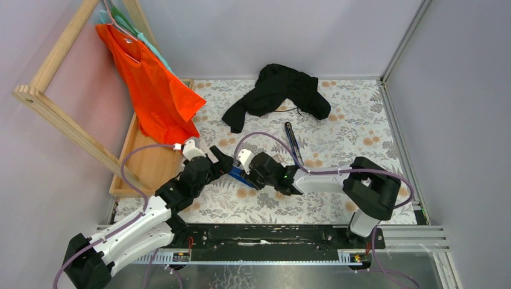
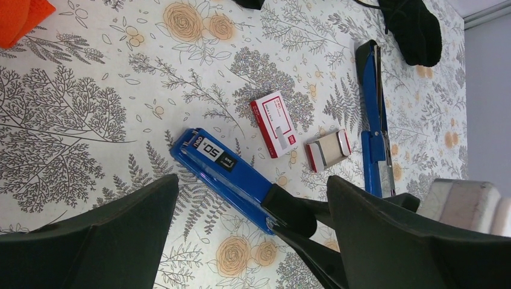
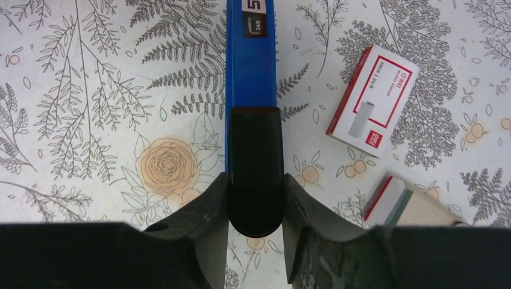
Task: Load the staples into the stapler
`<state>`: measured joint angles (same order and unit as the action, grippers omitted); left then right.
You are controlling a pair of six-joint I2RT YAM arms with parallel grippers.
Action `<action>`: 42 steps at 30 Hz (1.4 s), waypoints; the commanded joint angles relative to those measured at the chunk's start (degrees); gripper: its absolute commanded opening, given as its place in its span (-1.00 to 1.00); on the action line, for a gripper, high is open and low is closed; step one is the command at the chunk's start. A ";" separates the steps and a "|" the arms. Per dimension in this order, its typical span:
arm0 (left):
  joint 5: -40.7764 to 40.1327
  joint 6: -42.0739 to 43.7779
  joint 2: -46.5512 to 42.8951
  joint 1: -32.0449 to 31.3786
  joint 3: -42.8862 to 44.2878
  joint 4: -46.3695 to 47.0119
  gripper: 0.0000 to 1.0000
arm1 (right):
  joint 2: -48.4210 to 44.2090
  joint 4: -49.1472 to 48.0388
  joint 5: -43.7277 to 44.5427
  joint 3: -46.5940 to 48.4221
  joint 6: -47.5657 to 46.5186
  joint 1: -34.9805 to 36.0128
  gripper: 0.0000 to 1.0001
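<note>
Clenched on the stapler (image 3: 250, 72), my right gripper (image 3: 255, 195) holds it, left gripper (image 2: 253, 180) spread; box (image 3: 372, 102) and tray (image 3: 416, 208) lie apart, nothing loaded yet.

Bright, soft, even light falls from above, leaving only faint shadows on the surface (image 1: 349, 120). My wrist views are sharp; my right gripper (image 3: 254, 180) looks dark and underexposed.

robot lab cell — plain grey panel walls (image 1: 271, 36), alu frame rail (image 1: 416, 241), floral mat (image 1: 337, 108).
</note>
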<state>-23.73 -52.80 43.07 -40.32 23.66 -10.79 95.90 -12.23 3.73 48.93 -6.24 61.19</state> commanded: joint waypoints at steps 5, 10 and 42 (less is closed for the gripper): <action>0.95 -0.25 0.38 0.84 -0.12 0.53 1.00 | 7.63 -1.85 -0.44 0.95 0.00 0.07 -0.75; 0.81 -0.62 -0.08 1.02 -0.37 0.18 1.00 | 8.98 -2.22 1.62 0.92 1.92 0.07 -0.80; -0.99 -1.37 -3.84 1.56 8.86 -9.15 1.00 | -5.63 2.51 21.68 3.50 13.66 -2.77 0.37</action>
<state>-27.51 -56.97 38.96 -38.85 29.50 -20.99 97.23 -13.80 18.90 56.82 4.54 60.40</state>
